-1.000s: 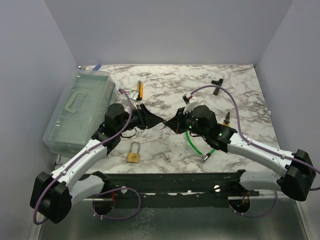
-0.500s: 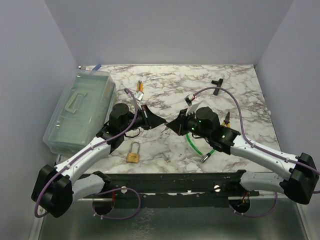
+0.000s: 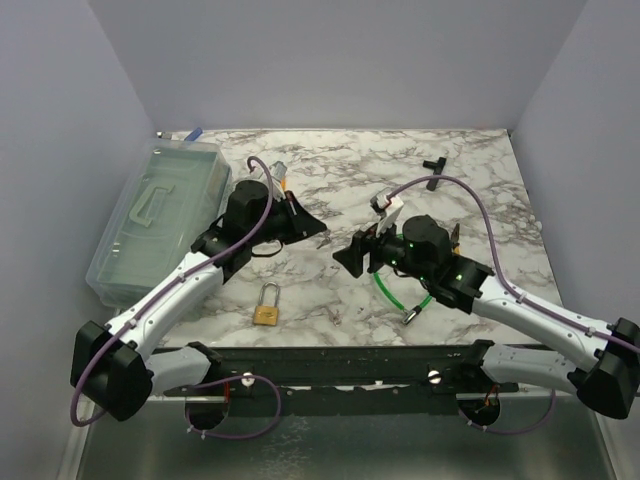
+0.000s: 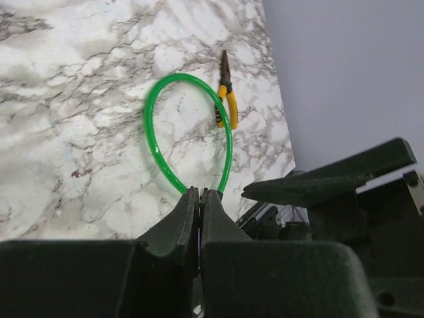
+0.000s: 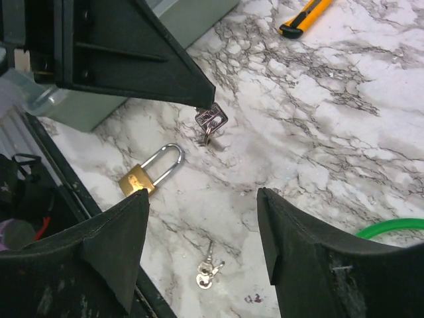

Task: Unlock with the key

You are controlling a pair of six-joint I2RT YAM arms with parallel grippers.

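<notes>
Since a second ago the two grippers, then tip to tip over the middle of the table, have stayed about where they were, but the right one has opened, its fingers spread where they were closed before. Across the marble table, the clear plastic box lies along the left edge, and the left arm reaches up just beside it. The left gripper hangs above the tabletop with its jaws pressed together, no gap showing between them in its own wrist view. The right gripper faces it from a short way off, jaws wide apart and holding nothing. A green tube loop lies on the table under the right wrist. The brass padlock lies flat near the front edge, shackle pointing away from the arm bases, well apart from both grippers. Yellow-handled pliers lie beyond the green loop, and a yellow utility knife lies toward the far side. The key is pinched at the very tip of the left gripper, hanging blade-down above the marble, up and to the right of the padlock in the right wrist view. A small bunch of spare keys lies loose on the table near the front edge.
</notes>
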